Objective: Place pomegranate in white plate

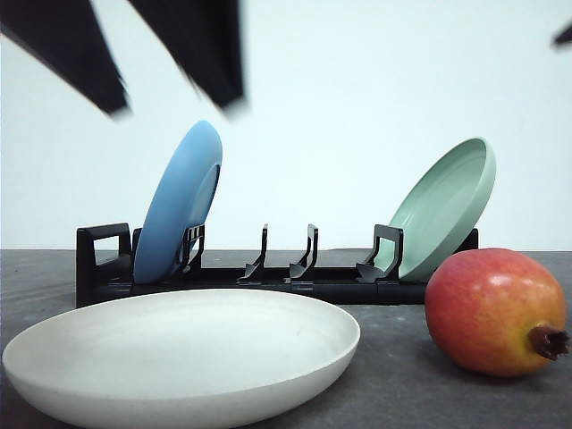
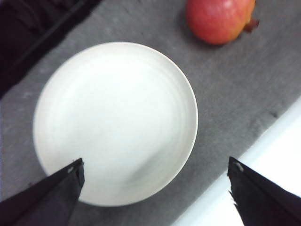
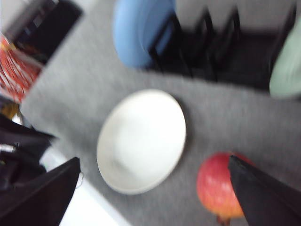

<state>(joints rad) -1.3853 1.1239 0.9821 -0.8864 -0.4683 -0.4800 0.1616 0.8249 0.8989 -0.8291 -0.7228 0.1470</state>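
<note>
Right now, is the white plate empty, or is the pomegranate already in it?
Empty. The white plate shows a bare inside, and the pomegranate lies beside it on the grey mat, apart from its rim.

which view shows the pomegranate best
The front view: the pomegranate is whole, sharp and close, its dark crown pointing right. The left wrist view cuts off part of it at the frame edge; the right wrist view blurs it, partly behind a finger.
</note>
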